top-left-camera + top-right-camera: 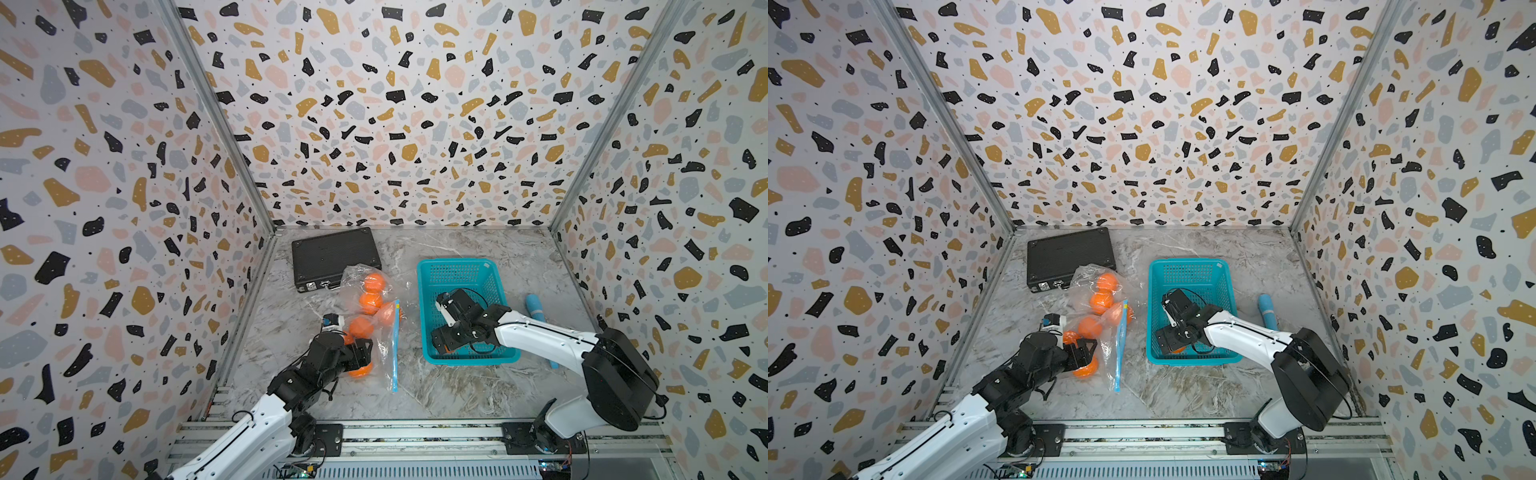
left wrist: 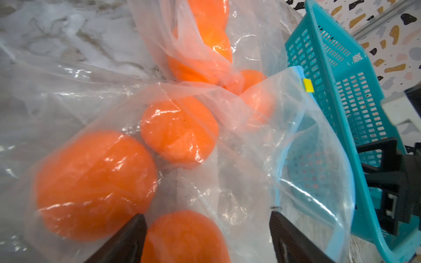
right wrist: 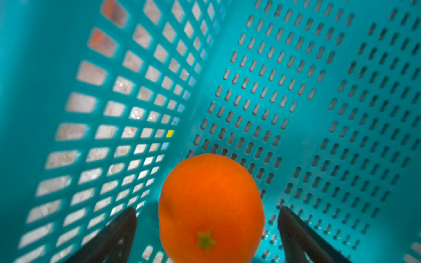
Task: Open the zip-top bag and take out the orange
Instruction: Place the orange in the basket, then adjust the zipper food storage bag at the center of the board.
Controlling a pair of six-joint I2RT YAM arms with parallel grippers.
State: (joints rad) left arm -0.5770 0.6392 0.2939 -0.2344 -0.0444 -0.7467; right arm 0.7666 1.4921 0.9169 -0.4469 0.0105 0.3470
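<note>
Lying on the basket (image 1: pixel 457 266) floor, right of centre in both top views, the orange (image 3: pixel 210 205) sits straight ahead between the right hand's (image 3: pixel 207 210) wide-open jaws, untouched; that hand is nearer. It is round, bright, with a green star stem. Left hand (image 2: pixel 206 217), open and empty, hovers over the bag (image 2: pixel 250 148) of oranges (image 2: pixel 95 184).

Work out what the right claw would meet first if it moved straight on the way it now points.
The right claw would most likely meet the orange first: it lies between the open jaws in the right wrist view, though how near is unclear. Beyond it is the basket.
</note>
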